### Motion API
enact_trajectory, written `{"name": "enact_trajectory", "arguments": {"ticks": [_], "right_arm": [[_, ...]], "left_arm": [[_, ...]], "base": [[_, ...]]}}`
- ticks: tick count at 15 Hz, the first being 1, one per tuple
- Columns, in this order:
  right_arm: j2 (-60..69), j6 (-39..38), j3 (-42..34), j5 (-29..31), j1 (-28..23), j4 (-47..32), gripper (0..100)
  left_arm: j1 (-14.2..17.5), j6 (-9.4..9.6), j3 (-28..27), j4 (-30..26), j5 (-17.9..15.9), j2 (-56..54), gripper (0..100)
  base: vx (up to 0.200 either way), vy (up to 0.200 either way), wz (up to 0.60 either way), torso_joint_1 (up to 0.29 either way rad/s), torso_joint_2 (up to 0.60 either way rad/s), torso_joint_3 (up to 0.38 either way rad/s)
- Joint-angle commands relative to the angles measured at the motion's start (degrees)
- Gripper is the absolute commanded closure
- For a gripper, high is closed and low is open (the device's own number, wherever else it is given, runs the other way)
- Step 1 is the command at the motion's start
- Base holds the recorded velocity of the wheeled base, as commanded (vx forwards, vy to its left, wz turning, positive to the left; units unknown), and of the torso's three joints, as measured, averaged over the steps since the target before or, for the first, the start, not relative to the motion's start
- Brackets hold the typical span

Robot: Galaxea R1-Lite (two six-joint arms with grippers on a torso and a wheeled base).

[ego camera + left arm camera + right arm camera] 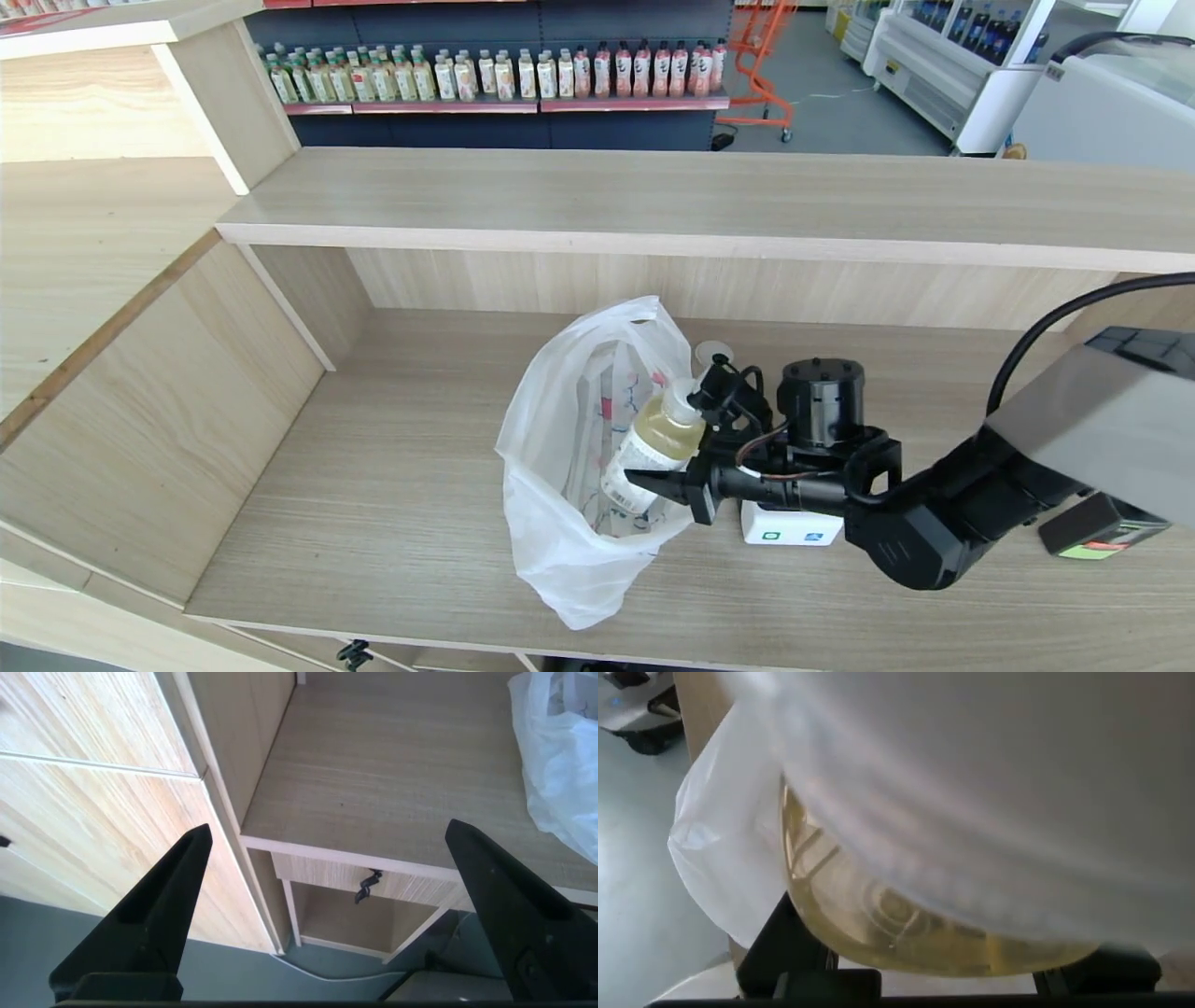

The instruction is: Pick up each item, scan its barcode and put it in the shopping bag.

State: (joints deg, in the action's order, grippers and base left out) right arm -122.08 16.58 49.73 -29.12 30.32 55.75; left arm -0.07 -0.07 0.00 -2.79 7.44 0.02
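Drink bottle [653, 439], clamped round its body in right gripper [677, 431], tilted in the mouth of the shopping bag [560, 485]. Likely stiff, liquid-heavy, slick; best held mid-body. Left gripper [327, 828] spread apart, empty, off the table [373, 523] edge beside the bag. Store shelves well behind the bag.
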Motion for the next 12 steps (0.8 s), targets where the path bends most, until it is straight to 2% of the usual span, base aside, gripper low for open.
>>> {"name": "enact_trajectory", "arguments": {"ticks": [1,5,6,8,10,11,12], "right_arm": [[-4.84,2.14,3.45,0.03,0.80,-0.02,100],[-6.24,5.22,5.47,1.09,0.62,0.15,100],[-6.16,5.22,5.38,1.09,0.53,0.15,0],[-5.36,4.34,4.77,0.91,0.09,0.06,0],[-3.08,-0.14,3.10,0.65,-0.17,0.06,0],[0.00,-6.47,1.87,0.56,-0.26,-0.02,0],[1.49,-8.93,1.51,0.56,-0.61,-0.46,0]], "left_arm": [[-0.01,-0.01,0.00,-0.02,0.03,0.06,0],[-0.01,-0.01,0.00,-0.02,0.03,0.06,0],[-0.01,-0.01,0.00,-0.02,0.03,0.06,0],[-0.01,-0.01,0.00,-0.02,0.03,0.06,0],[0.07,-0.01,0.00,-0.02,0.03,0.06,0],[-0.01,-0.01,0.00,-0.02,0.03,0.06,0],[-0.01,-0.01,0.00,-0.02,0.03,0.06,0]], "base": [[0.000,0.000,0.00,0.000,0.00,0.000],[0.000,0.000,0.00,0.000,0.00,0.000],[0.000,0.000,0.00,0.000,0.00,0.000],[0.000,0.000,0.00,0.000,0.00,0.000],[0.000,0.000,0.00,0.000,0.00,0.000],[0.000,0.000,0.00,0.000,0.00,0.000],[0.000,0.000,0.00,0.000,0.00,0.000]]}}
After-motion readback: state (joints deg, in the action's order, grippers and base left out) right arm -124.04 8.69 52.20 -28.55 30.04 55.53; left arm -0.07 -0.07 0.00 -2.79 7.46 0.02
